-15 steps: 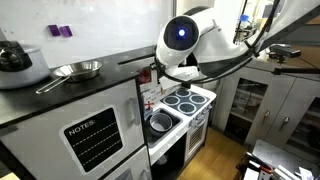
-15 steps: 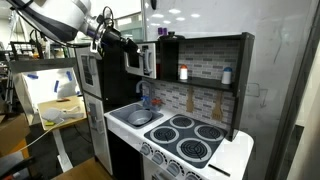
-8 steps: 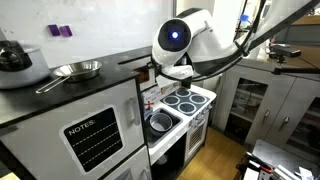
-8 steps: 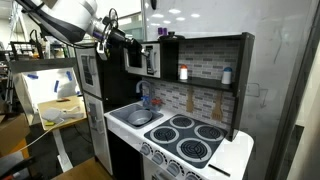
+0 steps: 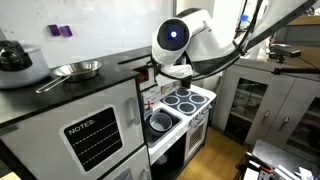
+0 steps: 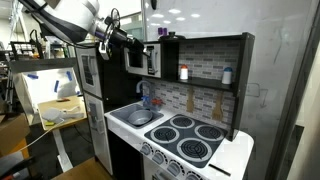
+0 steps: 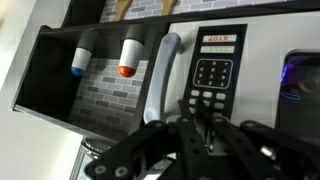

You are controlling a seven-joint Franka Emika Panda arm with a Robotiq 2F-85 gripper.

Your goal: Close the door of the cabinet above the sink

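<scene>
The toy kitchen's upper cabinet door (image 6: 151, 60) is white with a keypad. It stands shut or nearly shut at the left end of the dark shelf unit (image 6: 205, 62), above the sink (image 6: 139, 117). My gripper (image 6: 133, 43) is at the door's outer face, fingers shut with nothing between them. In the wrist view the door (image 7: 225, 40), its pale handle (image 7: 161, 85) and its keypad (image 7: 211, 76) fill the frame just beyond my gripper (image 7: 200, 115). In an exterior view the arm (image 5: 188, 40) hides the gripper and the door.
Two small bottles (image 6: 183, 72) (image 6: 227, 75) stand in the open shelf. The stove burners (image 6: 192, 140) lie right of the sink. A pan (image 5: 76, 70) and a pot (image 5: 14, 58) sit on the dark countertop. A fridge-like unit (image 6: 88, 85) stands left of the cabinet.
The arm has shifted slightly toward the cabinet, and the door has swung a little toward the shelf unit. Between half a second ago and now almost nothing moved.
</scene>
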